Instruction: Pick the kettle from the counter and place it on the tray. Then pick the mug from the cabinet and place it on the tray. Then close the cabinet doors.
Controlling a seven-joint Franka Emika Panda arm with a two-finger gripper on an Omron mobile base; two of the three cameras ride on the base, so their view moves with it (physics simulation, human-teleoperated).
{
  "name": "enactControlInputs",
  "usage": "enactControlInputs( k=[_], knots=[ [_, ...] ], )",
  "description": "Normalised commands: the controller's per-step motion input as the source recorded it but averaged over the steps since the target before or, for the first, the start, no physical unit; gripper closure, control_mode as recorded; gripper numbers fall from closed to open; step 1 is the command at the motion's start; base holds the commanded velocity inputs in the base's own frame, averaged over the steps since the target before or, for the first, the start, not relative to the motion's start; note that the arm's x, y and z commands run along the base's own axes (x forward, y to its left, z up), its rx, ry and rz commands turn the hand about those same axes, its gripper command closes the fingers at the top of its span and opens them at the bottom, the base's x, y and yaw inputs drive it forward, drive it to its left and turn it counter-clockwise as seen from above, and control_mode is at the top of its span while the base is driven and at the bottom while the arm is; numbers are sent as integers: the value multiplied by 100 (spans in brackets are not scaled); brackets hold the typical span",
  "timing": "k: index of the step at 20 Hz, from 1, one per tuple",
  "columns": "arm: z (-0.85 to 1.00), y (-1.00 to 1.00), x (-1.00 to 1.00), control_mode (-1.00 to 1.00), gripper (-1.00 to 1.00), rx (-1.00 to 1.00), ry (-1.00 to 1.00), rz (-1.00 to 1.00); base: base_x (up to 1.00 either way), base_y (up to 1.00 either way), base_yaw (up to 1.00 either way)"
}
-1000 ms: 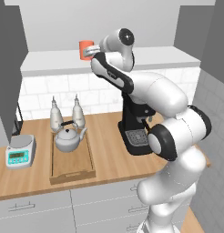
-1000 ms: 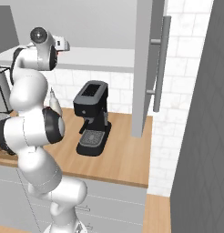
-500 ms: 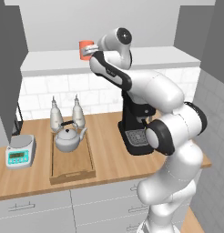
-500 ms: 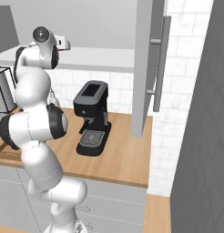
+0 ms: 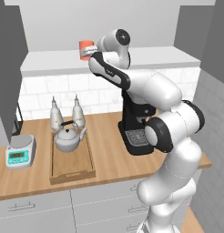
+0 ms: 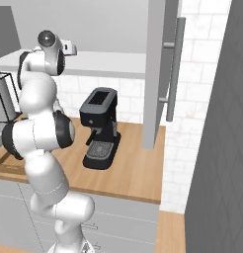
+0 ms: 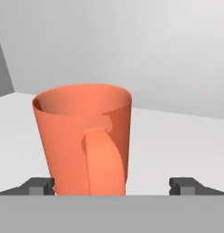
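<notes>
The orange-red mug (image 7: 84, 141) stands upright on the pale cabinet shelf (image 5: 141, 57), its handle turned toward the hand camera. My gripper (image 7: 111, 186) is open and level with the mug's middle. One fingertip (image 7: 38, 186) is close to the mug's left side and the other stands well off to the right. From the left base camera the gripper (image 5: 91, 53) sits right at the mug (image 5: 85, 47). The silver kettle (image 5: 68, 139) rests on the far end of the wooden tray (image 5: 73, 167) on the counter (image 5: 109, 159). Both cabinet doors stand open, one at the left (image 5: 7, 68) and one at the right (image 6: 160, 74).
A black coffee machine (image 5: 136, 132) stands on the counter under my arm. Two slim bottles (image 5: 56, 116) stand behind the tray and a grey scale (image 5: 20, 152) lies to its left. The right door's bar handle (image 6: 173, 69) juts into the room.
The hand has moved a little to the left along the shelf, closer to the mug. The kettle and tray have not moved.
</notes>
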Motion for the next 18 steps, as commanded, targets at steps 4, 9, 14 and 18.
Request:
enactControlInputs(
  k=[4,9,14,18],
  knots=[
    [-6,3,12,-100,-100,0,0,1,0,0,0],
    [-1,1,6,-100,100,0,0,1,0,0,0],
    [0,0,0,-100,100,0,-2,2,0,0,0],
    [0,1,0,-100,100,0,-11,3,0,0,0]
  ],
)
